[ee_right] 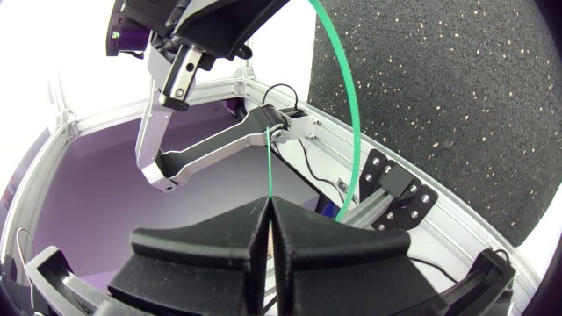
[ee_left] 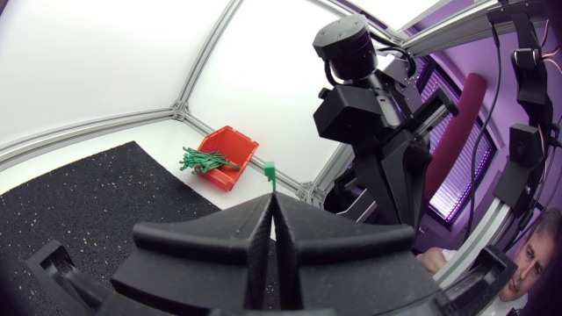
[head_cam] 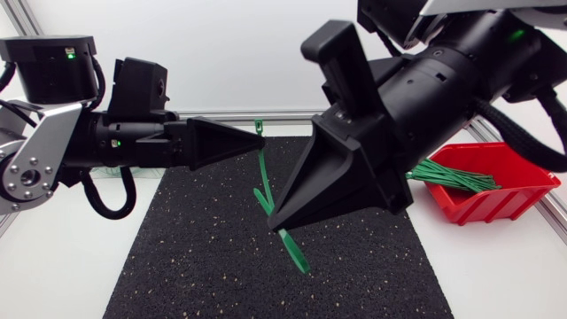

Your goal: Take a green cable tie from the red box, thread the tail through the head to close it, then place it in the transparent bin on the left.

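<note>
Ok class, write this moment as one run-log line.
left gripper: shut on cable tie head end | right gripper: shut on its strap | tail: held in right gripper, unthreaded | red box: spare ties inside

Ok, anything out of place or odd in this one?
Nothing spilled or damaged. The cable tie bows between the left gripper and right gripper, both shut on it; spare ties poke over the red box rim.

**White worktop, dark mat**

A white worktop [head_cam: 53,266] carries a black rubber mat [head_cam: 204,257] flecked with pale specks. An aluminium rail [head_cam: 221,115] runs along its far edge, with a plain white panel [head_cam: 221,53] behind. Light is bright and even.
</note>
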Controlling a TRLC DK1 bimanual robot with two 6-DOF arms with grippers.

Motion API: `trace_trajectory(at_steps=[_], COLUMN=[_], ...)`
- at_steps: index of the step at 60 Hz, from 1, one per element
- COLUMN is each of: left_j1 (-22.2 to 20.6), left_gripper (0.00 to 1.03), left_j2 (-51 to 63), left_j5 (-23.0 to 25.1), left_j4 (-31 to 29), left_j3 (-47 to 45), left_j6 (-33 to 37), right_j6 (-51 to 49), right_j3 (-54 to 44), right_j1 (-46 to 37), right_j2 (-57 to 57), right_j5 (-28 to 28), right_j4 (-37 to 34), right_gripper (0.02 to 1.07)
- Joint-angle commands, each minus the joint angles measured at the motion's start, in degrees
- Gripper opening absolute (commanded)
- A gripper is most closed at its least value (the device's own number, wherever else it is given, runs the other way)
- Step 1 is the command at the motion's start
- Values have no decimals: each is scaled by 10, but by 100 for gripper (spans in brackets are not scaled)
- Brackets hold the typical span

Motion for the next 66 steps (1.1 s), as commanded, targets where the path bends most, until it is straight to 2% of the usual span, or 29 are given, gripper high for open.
trace_trajectory(at_steps=[1,8,18,28,39,57,66], left_j1=[-10,-25,-28,-21,-18,-18,-4], left_gripper=[4,4,4,4,4,4,4], left_j2=[-15,-27,-36,-42,-45,-49,-47], left_j5=[-9,-18,-19,-19,-19,-19,-21], left_j4=[13,15,23,49,86,96,108], left_j3=[-19,-26,-36,-48,-58,-61,-60], left_j6=[-26,-27,-31,-48,-77,-88,-102], right_j6=[52,62,107,124,184,204,215], right_j3=[15,26,38,43,58,85,105], right_j1=[-12,-15,-13,-26,-35,-24,-22], right_j2=[-17,-12,-6,4,5,25,46], right_j5=[-10,-24,-22,-36,-46,-55,-62], right_j4=[-9,-1,65,14,10,8,9], right_gripper=[7,7,7,7,7,7,8])
